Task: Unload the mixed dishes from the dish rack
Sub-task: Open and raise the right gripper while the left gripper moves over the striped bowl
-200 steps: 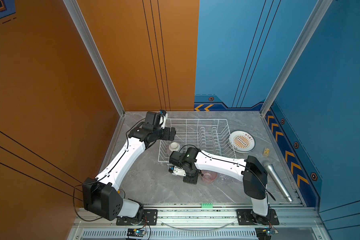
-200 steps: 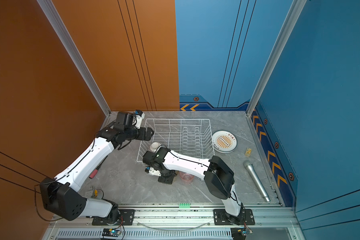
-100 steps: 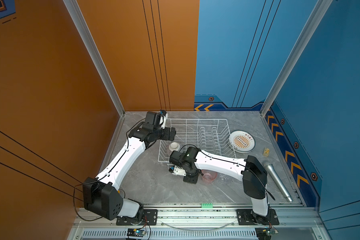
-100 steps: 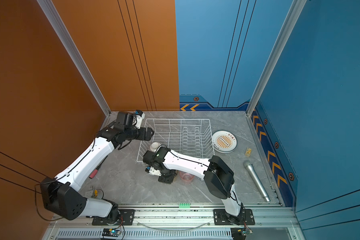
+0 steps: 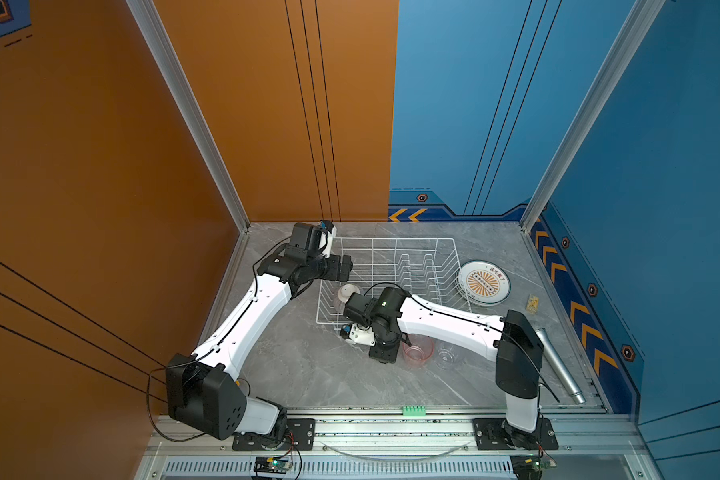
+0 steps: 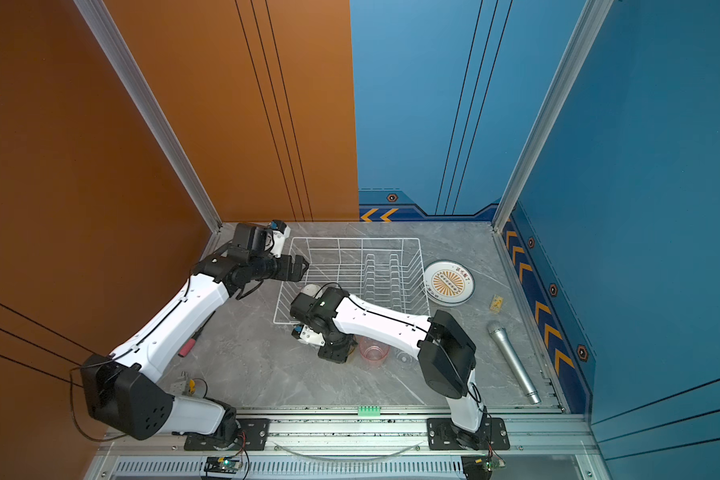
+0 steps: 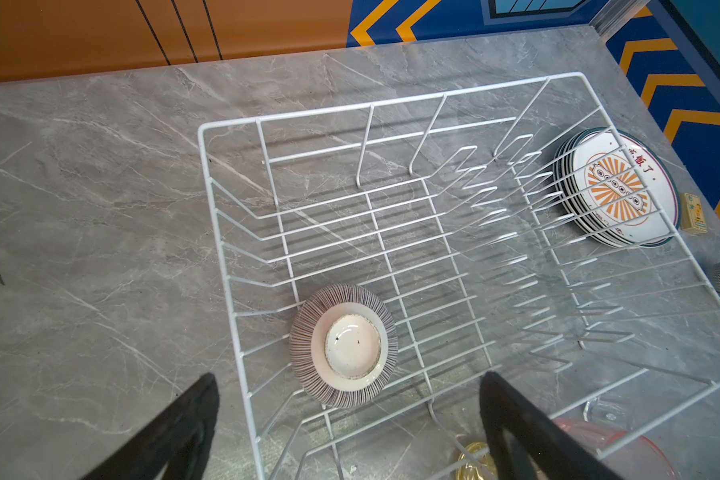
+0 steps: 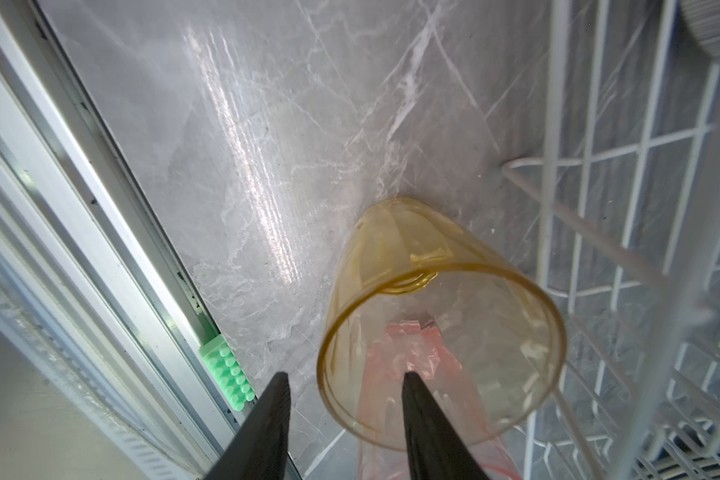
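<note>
Nearest me, right gripper (image 8: 346,378) parted, loosely straddling the rim of the yellow tumbler (image 8: 391,237), gripping nothing; pink tumbler (image 5: 418,351) and clear tumbler (image 5: 447,356) alongside on the table (image 5: 308,374). Farther back, striped bowl (image 7: 344,345) upturned in the rack (image 7: 391,108), left gripper (image 7: 348,375) spread wide, empty, over its left edge. Plates (image 5: 483,282) stacked just right of it.

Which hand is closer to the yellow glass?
Right. The right hand straddles the yellow glass rim; the left hand hangs at the left side of the dish rack.

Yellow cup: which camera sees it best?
The right wrist view: the yellow cup fills the middle, close up, rim and body clear. The left wrist view catches only a small bit of it at the edge. In both top views the right arm covers it.
</note>
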Controlling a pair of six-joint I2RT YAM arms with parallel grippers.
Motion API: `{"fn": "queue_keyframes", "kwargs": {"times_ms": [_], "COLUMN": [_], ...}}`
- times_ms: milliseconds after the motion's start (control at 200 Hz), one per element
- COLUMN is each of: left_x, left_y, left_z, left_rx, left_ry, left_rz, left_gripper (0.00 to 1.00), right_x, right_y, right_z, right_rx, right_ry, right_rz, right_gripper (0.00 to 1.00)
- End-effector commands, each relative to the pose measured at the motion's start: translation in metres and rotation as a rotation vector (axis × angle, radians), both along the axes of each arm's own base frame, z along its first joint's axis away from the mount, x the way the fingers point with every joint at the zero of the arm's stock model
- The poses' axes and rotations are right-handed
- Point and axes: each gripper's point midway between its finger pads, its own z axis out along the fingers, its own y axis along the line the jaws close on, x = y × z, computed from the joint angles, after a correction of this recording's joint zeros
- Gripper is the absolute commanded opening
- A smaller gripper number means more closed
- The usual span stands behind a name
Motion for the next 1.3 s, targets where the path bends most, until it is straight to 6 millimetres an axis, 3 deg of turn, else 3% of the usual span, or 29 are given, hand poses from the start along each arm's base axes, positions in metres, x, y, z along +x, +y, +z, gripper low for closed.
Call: {"fn": "queue_keyframes", "kwargs": {"times_ms": [0, 135, 365, 451, 696, 956, 1297], "left_x": [-0.003, -0.006, -0.021, -0.024, -0.019, -0.007, 0.002], "left_y": [0.002, 0.003, -0.002, -0.008, -0.023, -0.026, -0.029], "left_z": [-0.01, -0.018, -0.046, -0.056, -0.084, -0.103, -0.12], "left_rx": [0.03, 0.083, 0.276, 0.311, 0.351, 0.38, 0.369], "left_ry": [0.032, 0.067, 0.189, 0.23, 0.313, 0.363, 0.423], "left_rz": [-0.009, -0.016, -0.059, -0.084, -0.123, -0.11, -0.118], "left_gripper": [1.0, 0.88, 0.87, 0.78, 0.7, 0.74, 0.74], "right_x": [-0.003, 0.007, 0.044, 0.055, 0.064, 0.075, 0.08], "right_y": [0.009, 0.005, -0.025, -0.037, -0.056, -0.081, -0.092], "right_z": [0.044, 0.08, 0.111, 0.116, 0.134, 0.142, 0.143], "right_rx": [0.19, 0.344, 0.497, 0.538, 0.67, 0.751, 0.792], "right_ry": [0.019, -0.002, -0.094, -0.115, -0.137, -0.167, -0.17], "right_rz": [-0.003, -0.05, -0.219, -0.278, -0.36, -0.454, -0.495], "right_gripper": [0.44, 0.47, 0.52, 0.53, 0.57, 0.6, 0.62]}}
